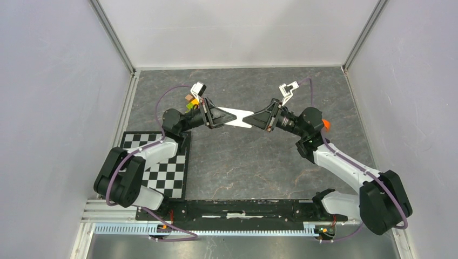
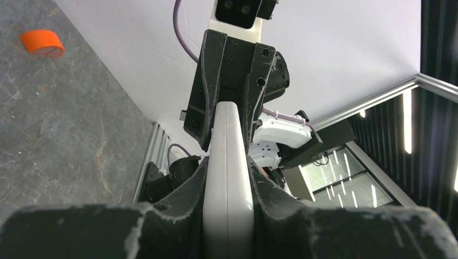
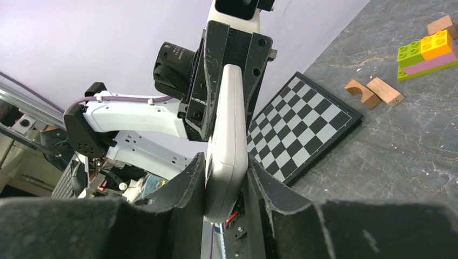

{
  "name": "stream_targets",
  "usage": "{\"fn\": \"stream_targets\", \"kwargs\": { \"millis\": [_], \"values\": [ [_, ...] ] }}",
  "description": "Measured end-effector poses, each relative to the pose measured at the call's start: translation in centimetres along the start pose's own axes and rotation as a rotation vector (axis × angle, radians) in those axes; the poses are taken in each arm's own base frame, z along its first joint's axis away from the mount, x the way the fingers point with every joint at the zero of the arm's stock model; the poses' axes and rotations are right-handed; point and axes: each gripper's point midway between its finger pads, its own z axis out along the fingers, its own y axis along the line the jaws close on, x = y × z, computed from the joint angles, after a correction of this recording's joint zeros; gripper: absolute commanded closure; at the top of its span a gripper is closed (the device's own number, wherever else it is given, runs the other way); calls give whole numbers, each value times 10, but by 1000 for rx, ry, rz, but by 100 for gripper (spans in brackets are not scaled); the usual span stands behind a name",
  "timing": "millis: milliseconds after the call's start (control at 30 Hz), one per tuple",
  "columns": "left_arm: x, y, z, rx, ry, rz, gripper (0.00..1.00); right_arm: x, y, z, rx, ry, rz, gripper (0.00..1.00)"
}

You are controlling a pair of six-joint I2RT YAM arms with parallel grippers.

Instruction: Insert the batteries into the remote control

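The remote control [image 1: 237, 117], a small white handset, is held flat above the middle of the table between both arms. My left gripper [image 1: 226, 116] is shut on its left end; in the left wrist view the white body [image 2: 228, 151] fills the gap between the black fingers [image 2: 178, 194]. My right gripper [image 1: 255, 118] grips the other end, and both pads press the remote's grey-white sides [image 3: 227, 135]. Each wrist view shows the opposite gripper at the remote's far end. The batteries are out of view.
An orange round cap [image 2: 42, 42] lies on the grey table behind the right arm [image 1: 325, 124]. A checkerboard [image 1: 167, 172] lies at the near left. Coloured toy bricks [image 3: 426, 51] and wooden blocks [image 3: 375, 91] sit behind the left arm.
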Motion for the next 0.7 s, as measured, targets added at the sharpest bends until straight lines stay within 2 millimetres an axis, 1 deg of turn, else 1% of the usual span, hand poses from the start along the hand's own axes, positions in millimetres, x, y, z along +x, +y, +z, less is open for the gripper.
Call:
{"fn": "stream_targets", "kwargs": {
  "millis": [300,533,567,600,667,700],
  "values": [
    [-2,11,3,-25,-10,34,98,-1,-13,6,28,-22,57,68],
    [-1,23,6,-78,-12,36,98,0,-21,7,61,-28,62,64],
    [-1,23,6,-83,-9,40,97,1,-22,6,65,-29,57,61],
    [0,24,6,-87,-7,41,97,2,-22,5,66,-28,54,55],
    [4,25,5,-94,10,36,97,5,-23,2,68,-22,36,37],
    [6,25,6,-94,19,35,97,9,-25,0,72,-14,24,30]
  ]
}}
